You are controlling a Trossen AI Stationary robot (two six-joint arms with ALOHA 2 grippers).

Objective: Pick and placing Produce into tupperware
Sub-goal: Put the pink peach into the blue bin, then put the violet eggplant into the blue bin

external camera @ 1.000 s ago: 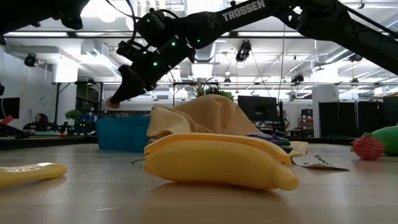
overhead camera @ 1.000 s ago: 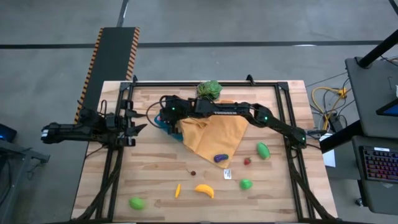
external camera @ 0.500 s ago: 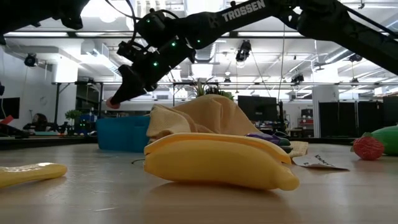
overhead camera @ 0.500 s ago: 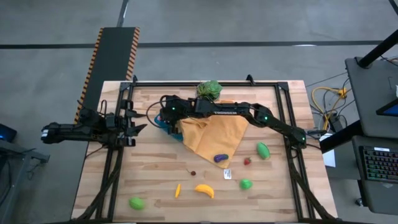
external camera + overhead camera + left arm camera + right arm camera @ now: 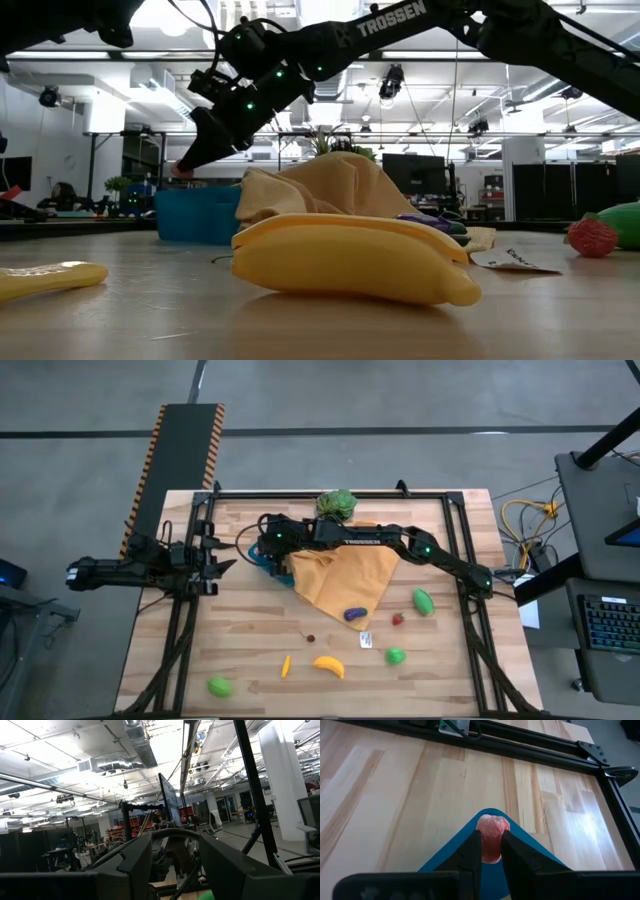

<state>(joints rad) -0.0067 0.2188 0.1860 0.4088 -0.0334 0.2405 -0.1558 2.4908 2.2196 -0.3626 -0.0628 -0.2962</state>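
Pale wood forms the table (image 5: 250, 650) in the high view, where the right arm reaches across to the far left part and its gripper (image 5: 264, 553) hangs over the blue container (image 5: 262, 566), which lies partly under the orange cloth (image 5: 345, 582). The left gripper (image 5: 222, 567) waits at the table's left edge, fingers apart and empty. Loose produce lies on the near half — a banana (image 5: 328, 666), a purple piece (image 5: 354, 614), a green piece (image 5: 423, 601) among it. In the low view the right gripper (image 5: 190, 166) points down just above the container (image 5: 197, 214), behind the banana (image 5: 350, 258). In the right wrist view the fingers (image 5: 470, 855) are closed on a small red fruit (image 5: 492, 835) — directly over a corner of the container (image 5: 530, 855).
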